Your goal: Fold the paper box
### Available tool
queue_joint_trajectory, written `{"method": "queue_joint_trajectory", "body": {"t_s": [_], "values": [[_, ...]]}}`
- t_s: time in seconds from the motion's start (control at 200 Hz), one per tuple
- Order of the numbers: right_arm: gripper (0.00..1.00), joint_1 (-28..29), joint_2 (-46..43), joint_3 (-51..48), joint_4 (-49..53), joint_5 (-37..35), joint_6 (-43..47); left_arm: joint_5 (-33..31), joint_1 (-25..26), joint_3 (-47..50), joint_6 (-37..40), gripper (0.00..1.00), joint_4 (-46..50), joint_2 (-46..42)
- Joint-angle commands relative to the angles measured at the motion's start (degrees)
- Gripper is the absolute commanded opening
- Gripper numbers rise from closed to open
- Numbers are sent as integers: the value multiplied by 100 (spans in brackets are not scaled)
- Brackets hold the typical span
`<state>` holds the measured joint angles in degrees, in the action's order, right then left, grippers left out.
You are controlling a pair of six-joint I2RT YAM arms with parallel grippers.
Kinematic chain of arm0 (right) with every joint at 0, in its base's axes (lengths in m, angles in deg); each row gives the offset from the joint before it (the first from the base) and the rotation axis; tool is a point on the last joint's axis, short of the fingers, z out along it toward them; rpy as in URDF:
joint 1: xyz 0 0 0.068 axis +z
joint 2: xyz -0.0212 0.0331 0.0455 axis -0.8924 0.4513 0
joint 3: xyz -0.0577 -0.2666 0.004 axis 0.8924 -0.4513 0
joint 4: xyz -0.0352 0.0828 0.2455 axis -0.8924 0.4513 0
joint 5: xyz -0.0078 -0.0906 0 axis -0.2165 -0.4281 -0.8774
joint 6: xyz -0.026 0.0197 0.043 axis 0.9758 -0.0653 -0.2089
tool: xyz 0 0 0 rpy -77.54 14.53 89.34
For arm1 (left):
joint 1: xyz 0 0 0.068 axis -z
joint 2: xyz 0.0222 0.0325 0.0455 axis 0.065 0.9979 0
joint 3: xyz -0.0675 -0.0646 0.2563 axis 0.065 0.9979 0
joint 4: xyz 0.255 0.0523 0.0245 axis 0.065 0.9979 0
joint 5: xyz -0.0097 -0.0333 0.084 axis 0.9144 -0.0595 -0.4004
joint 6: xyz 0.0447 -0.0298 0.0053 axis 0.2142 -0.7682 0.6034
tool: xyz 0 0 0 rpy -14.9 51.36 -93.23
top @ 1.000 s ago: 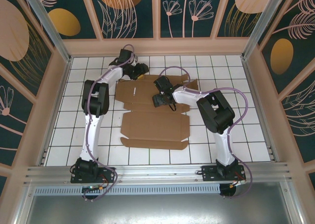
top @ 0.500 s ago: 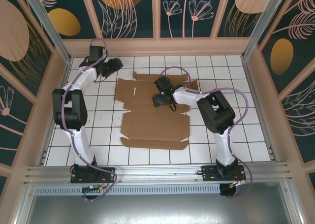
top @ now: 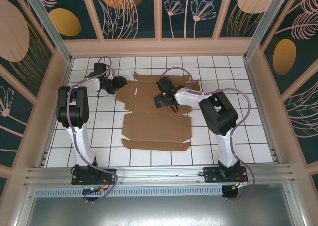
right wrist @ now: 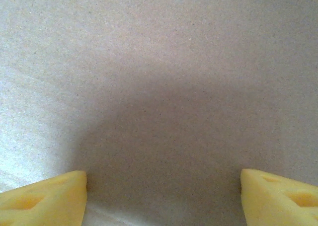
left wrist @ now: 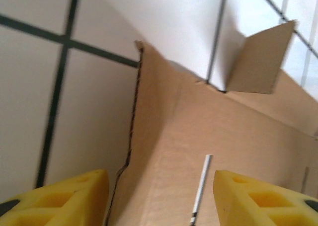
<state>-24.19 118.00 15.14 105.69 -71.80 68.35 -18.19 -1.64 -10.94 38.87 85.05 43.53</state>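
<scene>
Cardboard of the paper box (top: pixel 155 117) lay flat in the top view, ahead of the left gripper (top: pixel 119 83) and beneath the right gripper (top: pixel 160 100); the left wrist view showed half-spread empty jaws straddling its edge, the right wrist view wide empty jaws over bare panel, so slipping one finger under that edge before pinching seemed wise.

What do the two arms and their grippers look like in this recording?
Both the left arm and right arm have white links, bulky black joints and black bases, with a purple cable looping alongside each. The left gripper and right gripper carry yellow wedge-shaped fingertips.
</scene>
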Motion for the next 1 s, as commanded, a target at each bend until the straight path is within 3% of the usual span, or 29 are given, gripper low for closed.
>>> {"method": "queue_joint_trajectory", "body": {"t_s": [0.0,0.195,0.711,0.871,0.996], "values": [[77,12,633,-425,970,309,123,694,11,261,-226,57,-514,157],[76,6,623,-426,966,329,127,873,11,420,-364,52,-704,136],[74,7,582,-441,964,255,125,1399,208,469,-842,25,-1151,-298],[74,12,550,-457,979,226,124,1402,528,191,-775,27,-918,-379],[74,12,541,-459,992,216,115,1406,758,72,-788,42,-873,-302]]}}
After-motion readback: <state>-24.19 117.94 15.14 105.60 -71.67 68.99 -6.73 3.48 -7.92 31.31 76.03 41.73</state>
